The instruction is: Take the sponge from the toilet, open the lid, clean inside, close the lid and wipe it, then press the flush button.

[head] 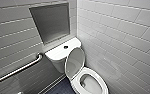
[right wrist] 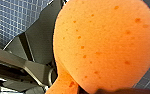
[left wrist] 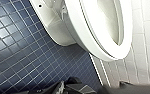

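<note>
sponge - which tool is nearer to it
Right. The right tool holds the sponge above the floor tiles; the left tool hangs low beside the toilet, away from the sponge.

Tiled walls (head: 121, 30), recessed grey panel (head: 52, 22), grab bar (head: 18, 70), blue tiled floor (left wrist: 21, 55)

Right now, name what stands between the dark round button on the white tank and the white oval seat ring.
The smooth white oval lid, raised upright, stands between button and seat ring in the head view.
</note>
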### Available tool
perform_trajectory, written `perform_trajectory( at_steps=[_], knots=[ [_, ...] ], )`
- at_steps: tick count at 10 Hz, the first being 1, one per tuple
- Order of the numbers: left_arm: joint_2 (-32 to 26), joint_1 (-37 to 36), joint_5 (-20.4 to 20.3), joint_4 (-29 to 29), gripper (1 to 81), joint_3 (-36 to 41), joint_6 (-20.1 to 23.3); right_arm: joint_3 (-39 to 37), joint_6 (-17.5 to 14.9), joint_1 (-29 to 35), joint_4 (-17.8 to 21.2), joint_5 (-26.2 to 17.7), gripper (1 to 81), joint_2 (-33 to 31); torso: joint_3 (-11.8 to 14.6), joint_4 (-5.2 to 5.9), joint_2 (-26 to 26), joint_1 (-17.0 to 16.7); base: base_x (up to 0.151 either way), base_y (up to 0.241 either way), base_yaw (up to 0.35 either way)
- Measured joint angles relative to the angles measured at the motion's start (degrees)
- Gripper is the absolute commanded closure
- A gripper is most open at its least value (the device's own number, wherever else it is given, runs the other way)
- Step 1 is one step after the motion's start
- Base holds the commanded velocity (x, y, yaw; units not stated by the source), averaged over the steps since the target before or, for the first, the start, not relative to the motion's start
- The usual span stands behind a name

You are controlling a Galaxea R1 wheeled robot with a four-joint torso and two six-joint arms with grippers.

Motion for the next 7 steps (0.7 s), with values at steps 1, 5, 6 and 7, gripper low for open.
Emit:
perform_trajectory(
  at_steps=[1,5,6,7],
  knots=[
    [-0.26,-1.40,-0.02,0.00,1.0,0.00,-2.50,0.66,0.02,0.39,0.59,0.07,81.1,-0.66,-0.02,0.00,0.02,0.00,0.000,0.000,0.000],
    [-0.52,-8.35,-1.65,-0.05,1.0,-0.37,-13.42,1.62,0.46,0.22,1.17,0.72,81.1,-0.22,-0.06,0.00,0.05,0.00,0.000,0.000,0.000],
    [-0.55,-9.73,-2.86,-0.13,1.0,-1.39,-16.92,1.23,0.44,0.20,1.15,0.90,81.1,-0.20,-0.06,0.00,0.05,0.00,0.000,0.000,0.000],
    [-0.72,-11.06,-4.07,-0.18,1.0,-2.43,-19.70,0.61,0.41,0.16,1.12,1.15,81.1,0.11,-0.06,0.00,0.05,0.00,0.000,0.000,0.000]
  ],
)
